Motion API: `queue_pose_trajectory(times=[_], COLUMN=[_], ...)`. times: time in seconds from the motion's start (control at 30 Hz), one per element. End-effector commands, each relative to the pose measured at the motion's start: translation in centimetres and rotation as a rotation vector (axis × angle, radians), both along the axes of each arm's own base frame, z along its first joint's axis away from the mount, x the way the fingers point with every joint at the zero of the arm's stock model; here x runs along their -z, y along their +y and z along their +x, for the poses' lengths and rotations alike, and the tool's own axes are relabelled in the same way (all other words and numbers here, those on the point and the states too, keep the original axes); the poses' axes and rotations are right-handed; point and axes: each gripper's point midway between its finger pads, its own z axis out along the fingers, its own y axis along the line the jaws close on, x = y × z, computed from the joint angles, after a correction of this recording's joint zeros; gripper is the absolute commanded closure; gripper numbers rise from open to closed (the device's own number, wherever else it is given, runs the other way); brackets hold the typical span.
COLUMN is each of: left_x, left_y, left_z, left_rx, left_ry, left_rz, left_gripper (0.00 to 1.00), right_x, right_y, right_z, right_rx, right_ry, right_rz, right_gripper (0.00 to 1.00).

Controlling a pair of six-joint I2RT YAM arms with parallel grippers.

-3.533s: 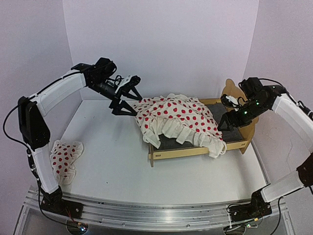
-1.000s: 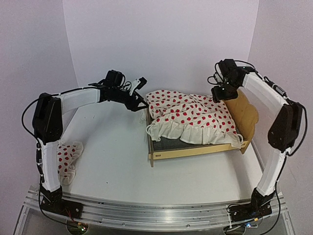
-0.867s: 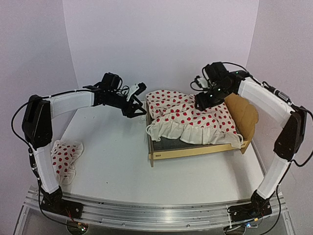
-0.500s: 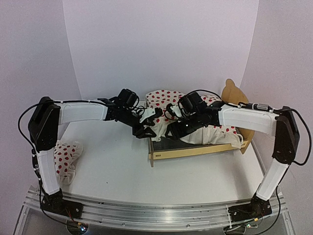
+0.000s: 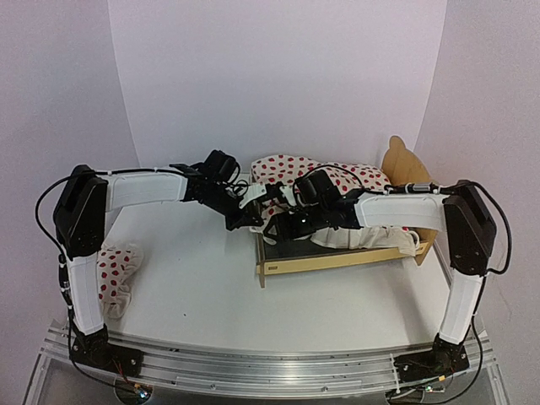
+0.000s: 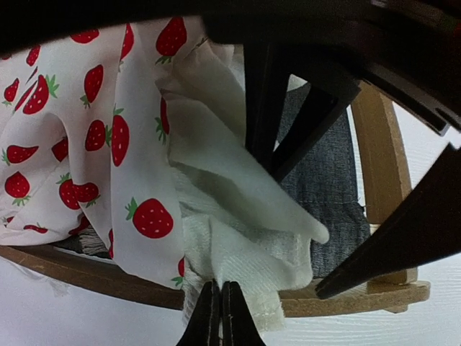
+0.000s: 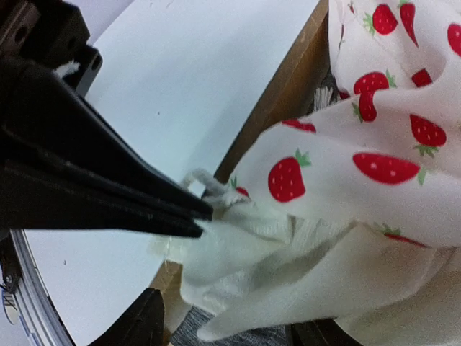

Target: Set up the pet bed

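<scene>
Centre frame, your left fingers (image 6: 209,318) clench the cloth (image 6: 137,144) ruffle at the bed (image 5: 337,257) corner; your right fingers (image 7: 144,322) stand spread beside them.

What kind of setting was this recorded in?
Probably a lab robot workcell: plain white walls enclosing a white table, an aluminium rail at its near edge, and a doll-sized pet bed as prop.

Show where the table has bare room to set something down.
Bare table between the pillow and the pet bed, and along the bed's near side. Crowded at its footboard end: left arm, right arm and ruffled cloth meet.
</scene>
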Motion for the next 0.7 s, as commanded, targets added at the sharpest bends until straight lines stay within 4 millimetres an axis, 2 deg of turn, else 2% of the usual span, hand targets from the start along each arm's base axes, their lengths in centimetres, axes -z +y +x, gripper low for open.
queue_pose_trajectory(times=[0.0, 0.03, 0.13, 0.2, 0.23, 0.33, 0.47, 0.6, 0.67], left_x=[-8.9, -9.7, -10.8, -11.5, -11.9, -13.4, -15.3, -15.7, -15.7], left_y=[-2.0, -2.0, -2.0, -1.7, -1.6, -1.3, -1.3, -1.3, -1.3], left_z=[-1.6, -2.0, -2.7, -2.7, -2.5, -2.2, -3.1, -3.7, -3.7], left_rx=[0.078, 0.092, 0.104, 0.088, 0.079, 0.065, 0.096, 0.107, 0.101], left_ry=[0.009, 0.021, 0.046, 0.07, 0.085, 0.103, 0.103, 0.13, 0.144], left_rz=[-0.181, -0.201, -0.23, -0.248, -0.259, -0.289, -0.328, -0.347, -0.353], left_gripper=[1.0, 1.0, 1.0, 1.0, 1.0, 1.0, 1.0, 1.0, 1.0], right_x=[-0.9, -1.2, -1.8, -2.2, -2.4, -4.0, -7.1, -10.3, -11.4], right_y=[2.2, 2.2, 1.4, 0.7, 0.4, -0.7, -2.0, -3.0, -3.7], right_z=[0.2, 0.6, 1.6, 1.7, 1.5, 0.7, -0.2, -1.2, -1.0], right_rx=[-0.007, 0.005, 0.073, 0.09, 0.09, 0.087, 0.077, 0.06, 0.085], right_ry=[-0.022, -0.033, -0.077, -0.099, -0.106, -0.13, -0.178, -0.222, -0.25], right_rz=[0.08, 0.091, 0.079, 0.065, 0.062, 0.055, 0.054, 0.064, 0.058], right_gripper=[0.47, 0.54, 0.82, 0.96, 1.0, 1.0, 1.0, 1.0, 1.0])
